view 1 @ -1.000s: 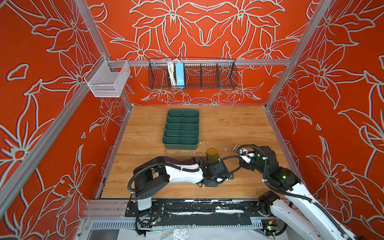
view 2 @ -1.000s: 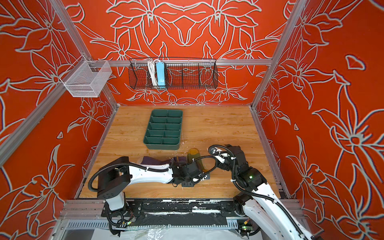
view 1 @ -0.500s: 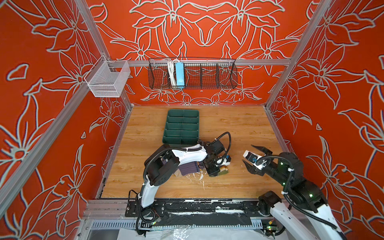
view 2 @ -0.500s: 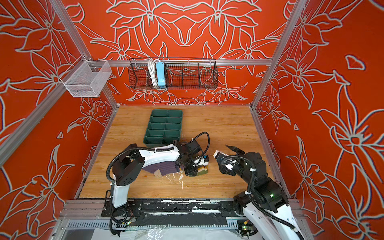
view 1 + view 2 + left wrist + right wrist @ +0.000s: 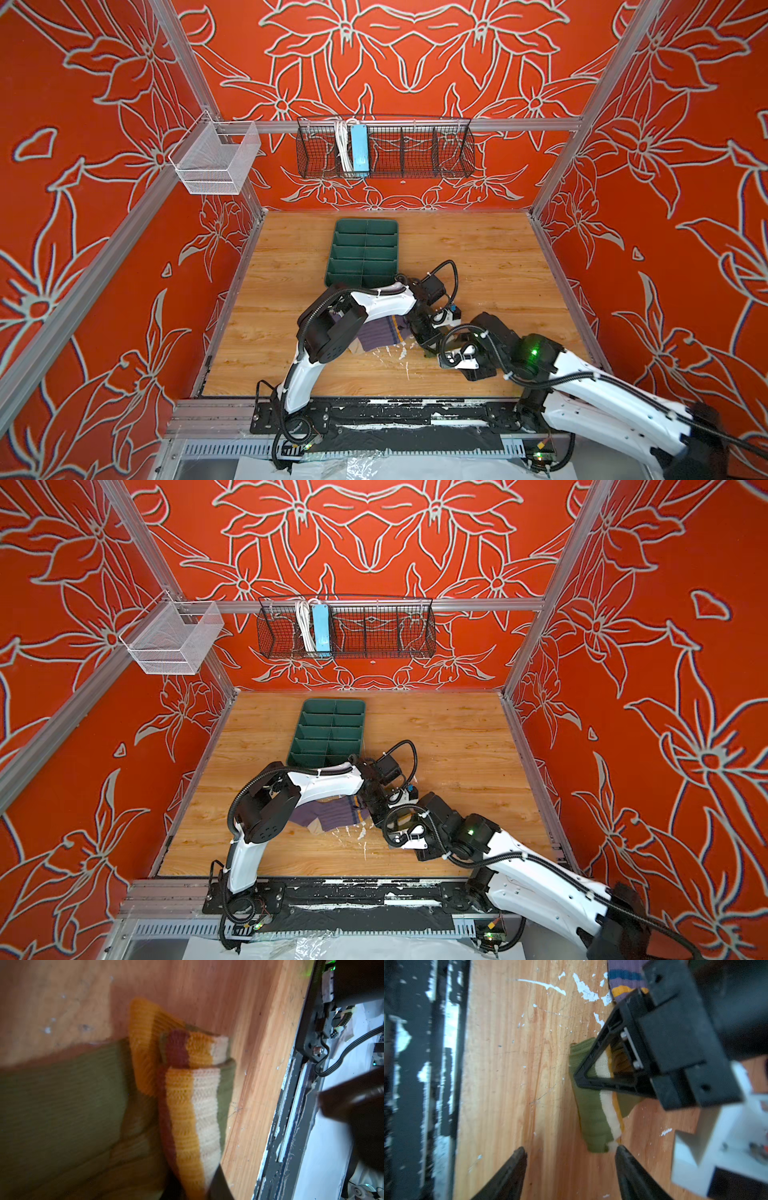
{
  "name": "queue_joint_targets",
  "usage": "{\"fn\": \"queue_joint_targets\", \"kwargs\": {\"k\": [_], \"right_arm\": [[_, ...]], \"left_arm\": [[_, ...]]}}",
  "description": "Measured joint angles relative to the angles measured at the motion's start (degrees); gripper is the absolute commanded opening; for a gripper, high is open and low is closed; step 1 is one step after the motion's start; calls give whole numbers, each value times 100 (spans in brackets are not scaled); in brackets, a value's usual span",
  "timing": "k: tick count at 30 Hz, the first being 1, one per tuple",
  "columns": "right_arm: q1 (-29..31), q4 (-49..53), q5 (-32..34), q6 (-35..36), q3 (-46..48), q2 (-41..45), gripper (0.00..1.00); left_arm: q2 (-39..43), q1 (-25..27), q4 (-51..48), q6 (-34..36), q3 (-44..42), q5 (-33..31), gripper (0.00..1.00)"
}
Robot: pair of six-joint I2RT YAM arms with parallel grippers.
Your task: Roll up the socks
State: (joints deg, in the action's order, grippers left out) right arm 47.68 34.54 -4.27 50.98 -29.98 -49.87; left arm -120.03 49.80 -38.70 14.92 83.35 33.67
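The dark green divided plastic tray point(image 5: 365, 253) sits toward the back of the wooden surface point(image 5: 478, 257), left of centre. In front of it lies the ribbed purple fabric sock point(image 5: 376, 336). Near that sock's right end lies the folded olive green fabric sock point(image 5: 591, 1109), with the left claw point(image 5: 578, 1078) on it and the right claw point(image 5: 570, 1148) just to its right.

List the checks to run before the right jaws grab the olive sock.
1. Left gripper jaws shut on the olive sock: ok.
2. Right gripper jaws open: ok.
3. Sock's loose end between the right jaws: not ok, it lies just ahead of them.
4. Purple sock outside both grips: ok.
5. Fold tight enough: cannot tell.
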Motion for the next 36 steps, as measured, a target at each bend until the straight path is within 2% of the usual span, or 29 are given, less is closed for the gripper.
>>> {"fn": "queue_joint_targets", "kwargs": {"k": [6,12,15,19,23,25,26,29,31,33,36], "right_arm": [[9,-953,337,170,37,-1043,62],[26,-1729,540,313,306,-1478,56],[31,-1961,588,411,348,-1655,50],[35,-2138,647,533,361,-1777,37],[35,-2210,684,586,369,-1880,15],[42,-2229,699,610,367,-1904,7],[46,-2234,706,627,365,-1908,5],[94,-2243,708,651,365,-1908,0],[136,-2205,675,732,363,-1899,0],[210,-2149,678,710,363,-1878,0],[216,-2022,678,564,363,-1810,0]], "left_arm": [[-4,-4,9,2,-7,17,0],[-9,-31,17,4,-22,79,0],[-9,-31,20,9,-26,83,0],[35,-37,50,20,-101,98,0],[81,-35,109,33,-160,83,0],[96,-35,109,44,-160,57,0],[107,-31,116,48,-162,37,3],[223,0,216,46,-247,-122,36],[385,17,315,72,-380,-407,52],[621,11,378,61,-538,-695,61],[1104,15,586,31,-782,-1241,70]]}}
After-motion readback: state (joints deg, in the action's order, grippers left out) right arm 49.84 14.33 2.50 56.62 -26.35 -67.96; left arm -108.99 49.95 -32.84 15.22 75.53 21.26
